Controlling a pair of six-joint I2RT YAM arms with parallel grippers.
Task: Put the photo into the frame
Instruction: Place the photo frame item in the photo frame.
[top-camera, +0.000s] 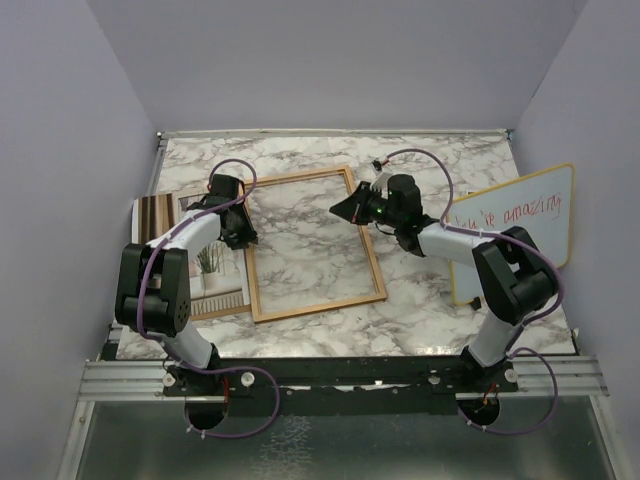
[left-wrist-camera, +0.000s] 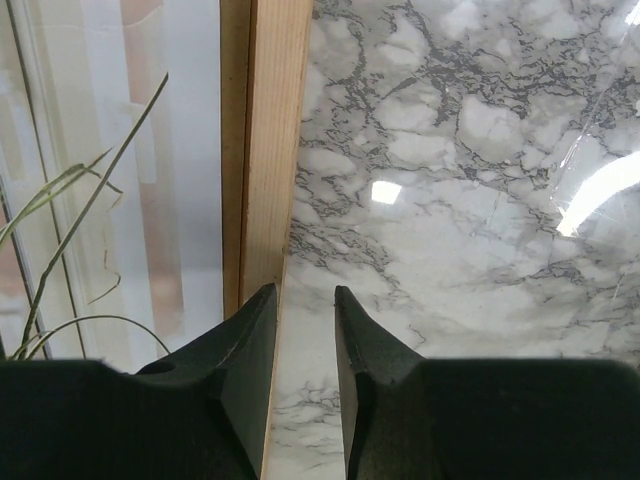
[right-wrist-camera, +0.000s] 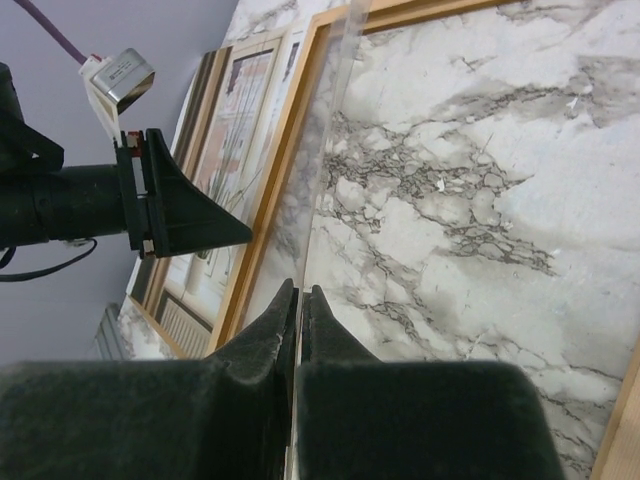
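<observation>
The frame (top-camera: 315, 308), a thin orange-brown wooden rim, lies flat mid-table with marble showing through it. It also shows in the left wrist view (left-wrist-camera: 270, 150) and the right wrist view (right-wrist-camera: 290, 130). The photo (top-camera: 200, 255), with curtains and a grassy plant, lies on a brown board left of the frame; it shows in the left wrist view (left-wrist-camera: 100, 200). My left gripper (left-wrist-camera: 305, 292) is open with a narrow gap, low over the frame's left rim (top-camera: 243, 238). My right gripper (right-wrist-camera: 301, 290) is shut on the edge of a clear pane (right-wrist-camera: 325, 150), above the frame's upper right part (top-camera: 340, 208).
A yellow-rimmed whiteboard (top-camera: 520, 215) with red handwriting leans at the right wall. Walls close in the table on the left, back and right. The left arm's gripper body (right-wrist-camera: 190, 215) shows in the right wrist view beyond the pane.
</observation>
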